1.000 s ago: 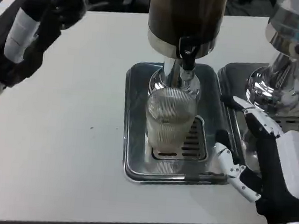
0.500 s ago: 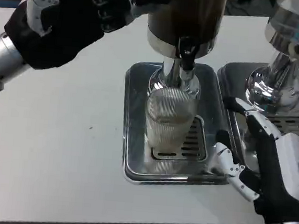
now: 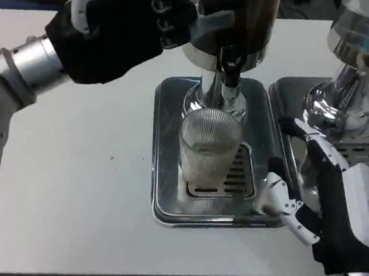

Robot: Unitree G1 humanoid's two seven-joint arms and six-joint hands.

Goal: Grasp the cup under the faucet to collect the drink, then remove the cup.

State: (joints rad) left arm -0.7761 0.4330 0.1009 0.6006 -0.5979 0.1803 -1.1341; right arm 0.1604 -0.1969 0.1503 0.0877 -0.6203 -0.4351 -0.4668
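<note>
Since a second ago, your left hand (image 3: 126, 26) has swung in from the far left edge and now sits at the upper left of the dark drink dispenser (image 3: 230, 19), its black fingers reaching against the dispenser's left side; whether they actually press on it you cannot tell, nor whether the hand is closed on anything. Your right hand (image 3: 324, 202) has barely moved: it waits at the lower right, fingers spread apart and holding nothing, one black fingertip just beside the right rim of the drip tray (image 3: 162, 175). The cup has not moved.

The surface is a white bench (image 3: 70, 186), with a dark edge along the bottom of the view. Beyond the bench at the top, the room is dim and blurred.

The ribbed clear cup (image 3: 209, 147) stands upright on the slotted grate of the silver drip tray, directly below the black faucet (image 3: 232, 61) of the dispenser. A pale liquid seems to fill its lower part, though the level is hard to read. To the right stands a second chrome dispenser (image 3: 351, 75) on its own silver tray (image 3: 285, 98), partly behind your right hand.
</note>
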